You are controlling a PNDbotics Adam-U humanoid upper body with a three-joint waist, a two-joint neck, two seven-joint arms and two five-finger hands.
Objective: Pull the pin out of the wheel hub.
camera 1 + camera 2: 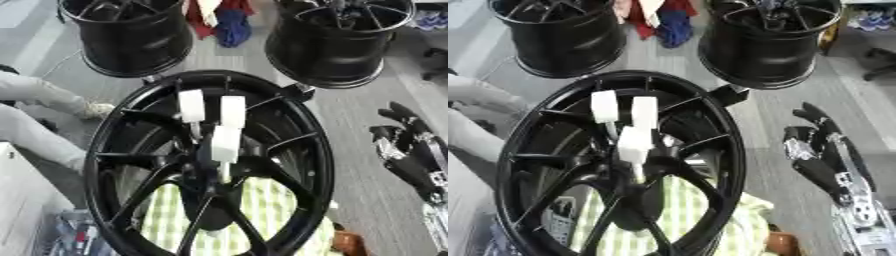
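Filling frame centre we see the black wheel hub (210, 165), three white-capped pins (226, 142) upright at its middle; our right hand (824, 150) hovers mid-right, fingers relaxed, grasping nothing, apart from the rim.

The wheel hub (210, 165) is cut off by the bottom edge in both views, so its lower rim does not show. Where the white pins (224, 142) enter the hub centre can be made out. The right hand (820, 145) is partly lost past the lower right edge. The two far rims (131, 35) are cropped at the top.
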